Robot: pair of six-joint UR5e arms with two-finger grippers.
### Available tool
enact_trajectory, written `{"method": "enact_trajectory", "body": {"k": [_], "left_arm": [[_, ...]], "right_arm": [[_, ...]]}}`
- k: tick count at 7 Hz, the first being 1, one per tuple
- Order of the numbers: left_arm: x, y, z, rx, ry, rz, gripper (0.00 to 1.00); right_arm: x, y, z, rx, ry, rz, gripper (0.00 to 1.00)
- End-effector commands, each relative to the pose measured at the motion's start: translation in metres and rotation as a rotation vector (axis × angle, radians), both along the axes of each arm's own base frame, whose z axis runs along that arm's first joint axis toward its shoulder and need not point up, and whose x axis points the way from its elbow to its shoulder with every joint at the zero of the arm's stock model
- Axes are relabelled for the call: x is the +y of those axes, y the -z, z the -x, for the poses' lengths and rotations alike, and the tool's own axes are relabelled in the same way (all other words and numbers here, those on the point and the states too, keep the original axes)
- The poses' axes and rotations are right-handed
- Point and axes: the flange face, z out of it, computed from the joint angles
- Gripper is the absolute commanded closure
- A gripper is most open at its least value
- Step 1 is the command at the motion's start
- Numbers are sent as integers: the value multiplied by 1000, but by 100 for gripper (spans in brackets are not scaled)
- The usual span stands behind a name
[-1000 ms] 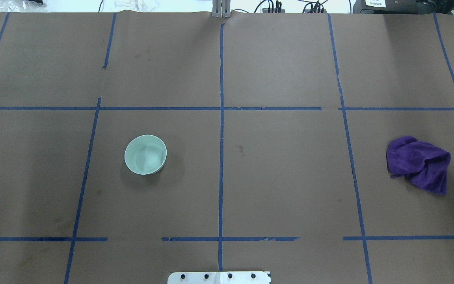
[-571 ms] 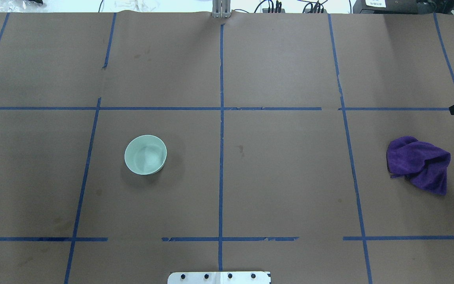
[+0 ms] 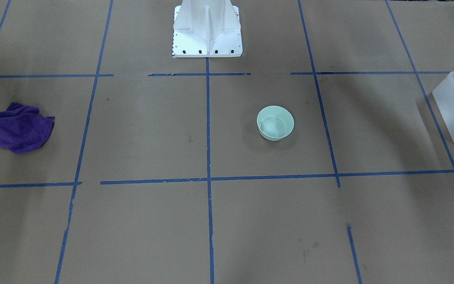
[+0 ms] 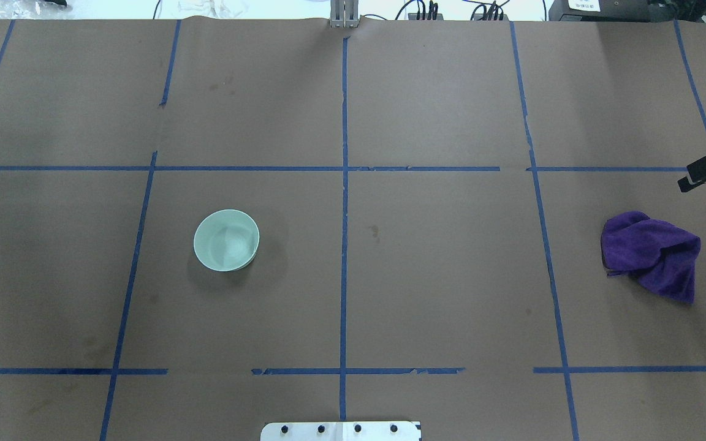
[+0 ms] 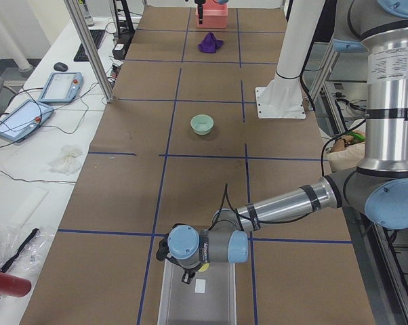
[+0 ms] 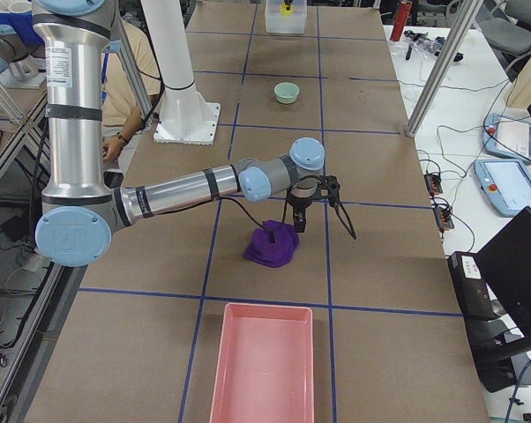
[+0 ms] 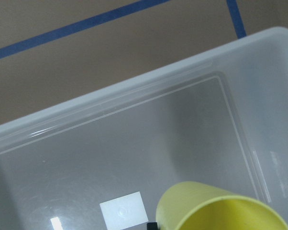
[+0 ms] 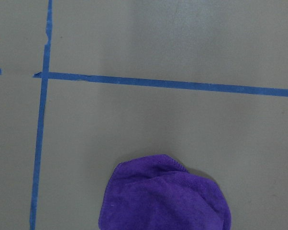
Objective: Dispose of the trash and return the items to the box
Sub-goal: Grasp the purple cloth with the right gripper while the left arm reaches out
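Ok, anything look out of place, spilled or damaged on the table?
Nothing spilled or damaged. The mint bowl sits upright and empty, outside the box; the purple cloth lies crumpled on the table. Both look like unfinished tidying, not faults.

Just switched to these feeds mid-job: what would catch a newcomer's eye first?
The pale green bowl sits upright and alone mid-table, on the robot's left half. A crumpled purple cloth lies toward the right end, and a yellow cup shows over the floor of the translucent box at the left end.
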Motion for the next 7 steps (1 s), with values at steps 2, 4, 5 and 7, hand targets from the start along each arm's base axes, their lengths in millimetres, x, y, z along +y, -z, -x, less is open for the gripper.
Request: {"method": "enact_trajectory", "body": {"k": [2, 4, 5, 7], "left_arm": [[-4, -2, -16, 3, -5, -18, 58], [-38, 82, -19, 21, 159, -11, 18], [-43, 107, -19, 35, 177, -36, 0], [-55, 189, -25, 105, 281, -40, 0]], "right_arm": [[8, -28, 20, 22, 43, 53, 0], [12, -62, 39, 51, 83, 116, 0], [12, -70, 44, 56, 89, 134, 0], [13, -79, 53, 51, 82, 144, 0]]}}
